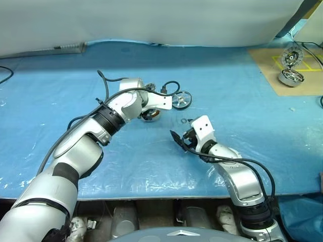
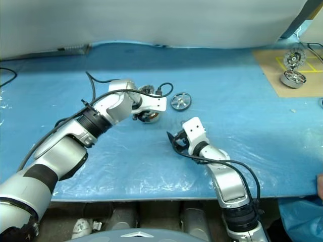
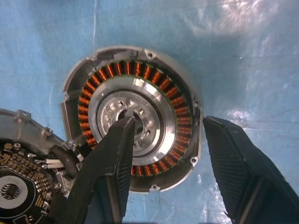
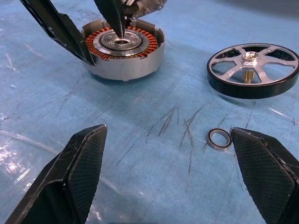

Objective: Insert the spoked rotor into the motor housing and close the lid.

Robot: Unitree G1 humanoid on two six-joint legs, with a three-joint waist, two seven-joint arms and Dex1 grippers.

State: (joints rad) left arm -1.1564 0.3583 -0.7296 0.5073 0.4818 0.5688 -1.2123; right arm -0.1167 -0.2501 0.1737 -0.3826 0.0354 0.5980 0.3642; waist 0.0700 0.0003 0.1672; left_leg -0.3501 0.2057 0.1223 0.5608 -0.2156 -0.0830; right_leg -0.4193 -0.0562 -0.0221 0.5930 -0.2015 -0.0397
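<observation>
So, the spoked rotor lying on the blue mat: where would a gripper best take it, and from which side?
Probably across the dark rim of the spoked rotor, coming down from above. It lies flat on the mat with its hub upward, so opposite edges of the rim are free. The small loose ring beside it is apart, not in the way.

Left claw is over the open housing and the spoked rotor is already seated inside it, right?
Not quite. The left claw is over the open motor housing, but the spoked rotor lies on the blue mat beside it, as the right wrist view shows.
</observation>
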